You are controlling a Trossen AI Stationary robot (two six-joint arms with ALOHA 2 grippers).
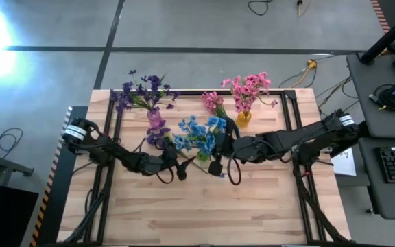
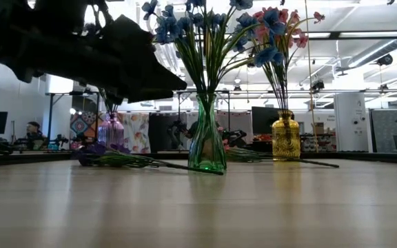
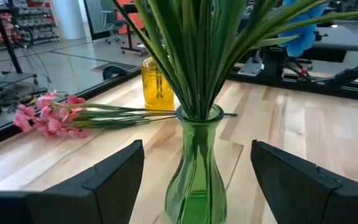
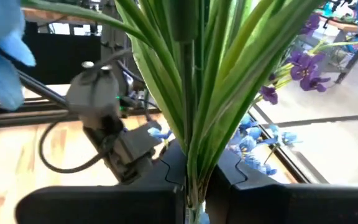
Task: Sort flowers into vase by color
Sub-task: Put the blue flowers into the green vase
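Left claw [image 3: 194,180] gapes wide around green vase [image 3: 196,168], untouched; right claw [image 4: 194,186] pinches blue flowers [image 1: 199,132] stems above it.

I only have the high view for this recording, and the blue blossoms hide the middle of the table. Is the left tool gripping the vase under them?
Observer: No. The left wrist view shows the left tool open, with a finger on either side of the green vase and a gap to the glass on both sides.
Operator: And the right one?
Observer: The right tool is shut on the stems of the blue flowers, above the vase.
Operator: Is that pink cluster near the yellow vase standing in it?
Observer: No. That pink sprig lies flat on the table beside the yellow vase.
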